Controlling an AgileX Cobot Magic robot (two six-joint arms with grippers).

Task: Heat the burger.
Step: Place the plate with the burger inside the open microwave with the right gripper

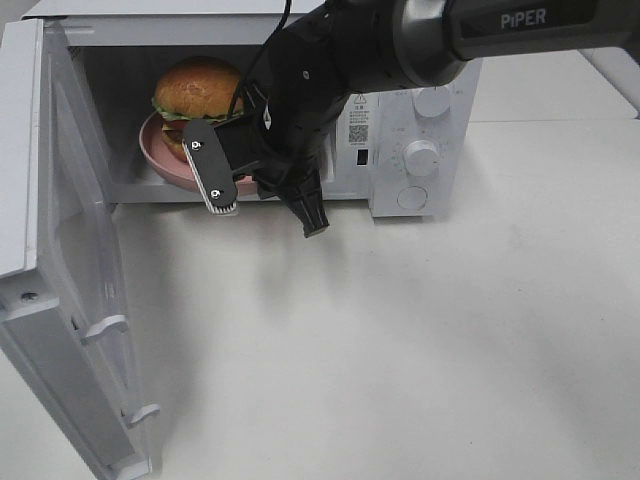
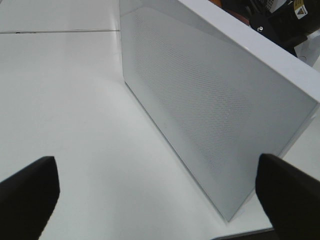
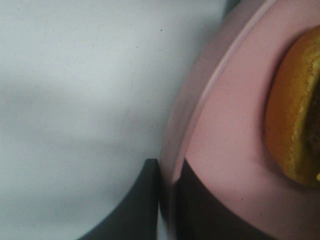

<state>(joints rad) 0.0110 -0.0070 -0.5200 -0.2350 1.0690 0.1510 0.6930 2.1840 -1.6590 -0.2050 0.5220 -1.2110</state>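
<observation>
The burger [image 1: 198, 92], with a golden-brown bun, green lettuce and a dark patty, sits on a round pink plate [image 1: 152, 150] inside the open microwave [image 1: 420, 110]. My right gripper [image 1: 250, 205] reaches into the opening at the plate's near right edge. In the right wrist view its fingers [image 3: 147, 200] are shut on the plate's rim [image 3: 200, 95], one outside and one inside, with the burger bun [image 3: 292, 115] close by. My left gripper [image 2: 160, 195] is open and empty above the table, facing the microwave door [image 2: 210, 100]. It is not in the exterior view.
The microwave door [image 1: 60, 250] stands swung wide open at the left. The control panel with knobs [image 1: 422, 155] is right of the cavity. The white table [image 1: 420, 340] stretches in front of and right of the microwave.
</observation>
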